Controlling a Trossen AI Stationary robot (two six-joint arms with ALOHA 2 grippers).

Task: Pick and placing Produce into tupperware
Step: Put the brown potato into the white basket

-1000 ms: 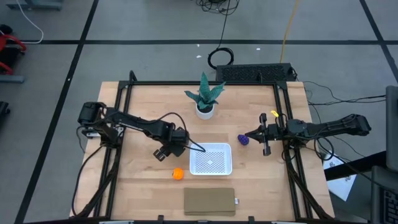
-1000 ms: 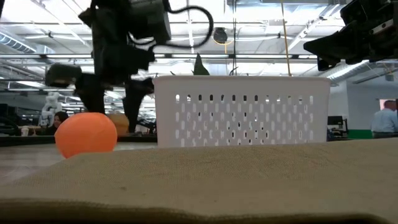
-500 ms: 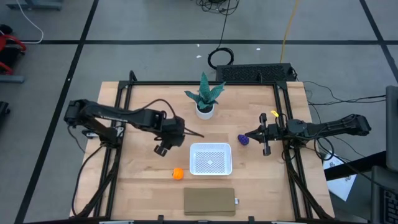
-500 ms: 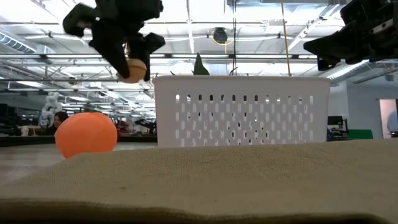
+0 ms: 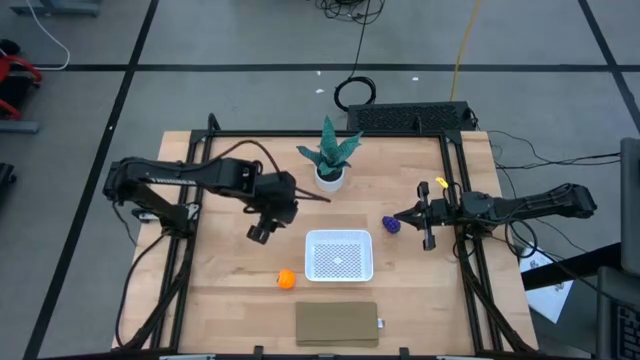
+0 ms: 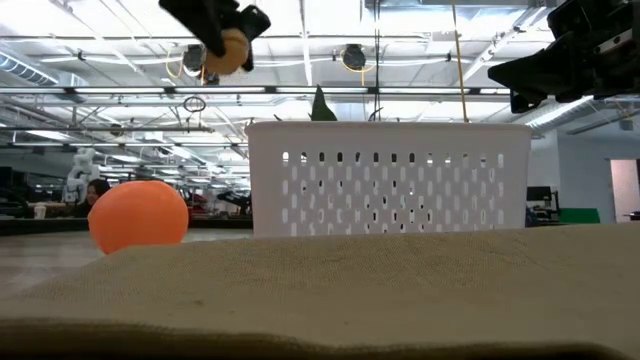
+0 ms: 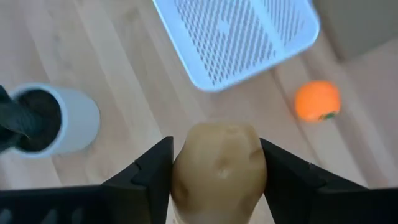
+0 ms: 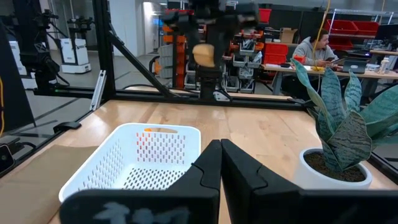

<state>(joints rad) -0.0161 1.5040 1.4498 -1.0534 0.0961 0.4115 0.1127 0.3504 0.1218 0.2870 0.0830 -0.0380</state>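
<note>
My left gripper [image 5: 262,228] is shut on the tan-yellow oval [image 7: 217,168], high above the table and left of the white tupperware [image 5: 339,254]. In the low view the oval [image 6: 232,50] hangs well above the tupperware's rim [image 6: 390,126]. The orange ball [image 5: 286,279] rests on the wood by the tupperware's near-left corner. The dark purple lump [image 5: 392,225] lies on the table well below the tips of my right gripper [image 5: 402,217]. That gripper [image 8: 221,163] is shut, level, and pointing toward the table's left. My left gripper pinches the tan-yellow oval between its two fingers [image 7: 152,177], one on each side of its rounded body [image 7: 186,171]. The fingers come from above, pointing down. The oval is lifted clear of the table and sits below the fingers [image 6: 215,22].
A green potted plant in a white pot [image 5: 329,160] stands beyond the tupperware near the far edge. The flat tan pad [image 5: 337,323] lies at the near edge and fills the low view's foreground [image 6: 320,300]. Bare wood shows left of the tupperware.
My left gripper has risen from table height beside the orange ball to well above the tupperware's rim, carrying the tan-yellow oval clear of the table and shifting a little toward the far edge.
</note>
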